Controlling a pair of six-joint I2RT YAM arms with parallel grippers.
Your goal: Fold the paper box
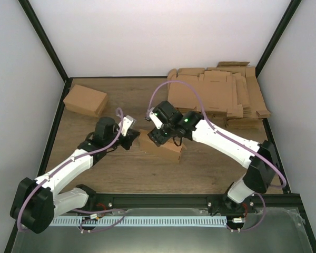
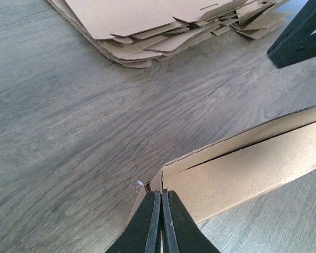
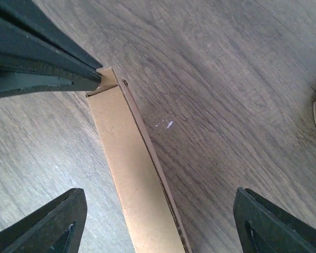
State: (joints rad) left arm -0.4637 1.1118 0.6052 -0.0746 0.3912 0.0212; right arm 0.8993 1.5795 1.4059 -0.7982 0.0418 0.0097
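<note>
The paper box (image 1: 168,148) is a shallow brown cardboard box lying at the table's middle. My left gripper (image 1: 132,138) is at its left end. In the left wrist view the fingers (image 2: 147,221) are pressed together at the box's corner (image 2: 242,168), pinching the edge of the end flap. My right gripper (image 1: 160,134) hovers over the box, open. In the right wrist view its fingertips (image 3: 47,221) stand wide on either side of the box's long wall (image 3: 131,174), not touching it. The left gripper's black fingers (image 3: 37,58) meet the box's corner tab there.
A thick pile of flat cardboard blanks (image 1: 221,95) lies at the back right and shows in the left wrist view (image 2: 142,26). Another folded brown box (image 1: 85,100) sits at the back left. Black frame rails border the wooden table.
</note>
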